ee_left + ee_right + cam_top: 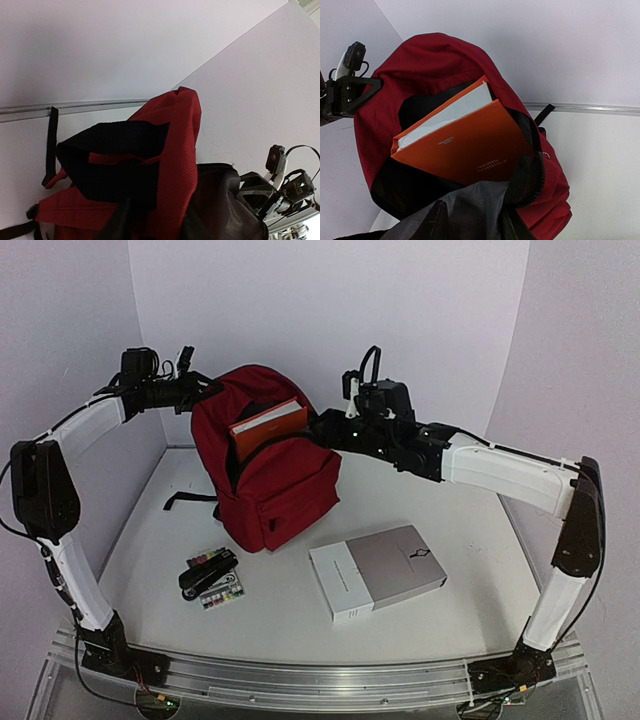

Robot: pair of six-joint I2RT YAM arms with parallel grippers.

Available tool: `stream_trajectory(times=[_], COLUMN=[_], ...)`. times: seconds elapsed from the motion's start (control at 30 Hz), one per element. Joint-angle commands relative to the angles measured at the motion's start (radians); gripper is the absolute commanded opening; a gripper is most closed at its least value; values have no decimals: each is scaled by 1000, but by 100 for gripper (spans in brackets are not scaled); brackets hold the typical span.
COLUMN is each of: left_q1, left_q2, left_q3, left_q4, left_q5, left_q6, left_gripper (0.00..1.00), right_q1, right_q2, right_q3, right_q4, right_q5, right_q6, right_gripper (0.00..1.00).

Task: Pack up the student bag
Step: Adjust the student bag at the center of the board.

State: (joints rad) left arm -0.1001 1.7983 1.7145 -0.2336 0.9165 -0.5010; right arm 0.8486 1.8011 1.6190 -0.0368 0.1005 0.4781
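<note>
The student bag, dark red with black straps, stands upright at the back middle of the table with its mouth open. An orange book sticks out of the mouth; in the right wrist view the orange book leans inside against the back wall. My left gripper is opening at the bag's top back rim; red fabric sits between its dark fingers. My right gripper is opening at the front rim, with the grey lining between its fingers.
A grey and white book lies flat on the table in front of the bag, to the right. A black stapler and a small strip of coloured items lie at the front left. A black strap trails left of the bag.
</note>
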Motion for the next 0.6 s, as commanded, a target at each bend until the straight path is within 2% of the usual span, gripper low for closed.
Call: stream_trajectory(times=[0.0,0.07,0.13,0.23,0.37,0.57], left_q1=[-17,-20,-24,-27,-37,-73], left_q2=[9,-8,-30,-82,-158,-277], left_q3=[2,-9,-31,-87,-162,-268], left_q4=[19,22,33,68,69,-10], left_q5=[13,13,26,56,70,-13], left_q6=[20,27,31,34,74,187], left_gripper=[50,64,77,88,93,97], right_q1=[2,2,2,2,2,2], right_q2=[25,20,12,-4,-41,-103], right_q3=[-4,-10,-17,-46,-116,-182], right_q4=[9,1,-13,-43,-65,-67], right_q5=[22,36,73,152,209,140], right_q6=[6,9,14,30,60,70], right_gripper=[45,48,57,65,71,77])
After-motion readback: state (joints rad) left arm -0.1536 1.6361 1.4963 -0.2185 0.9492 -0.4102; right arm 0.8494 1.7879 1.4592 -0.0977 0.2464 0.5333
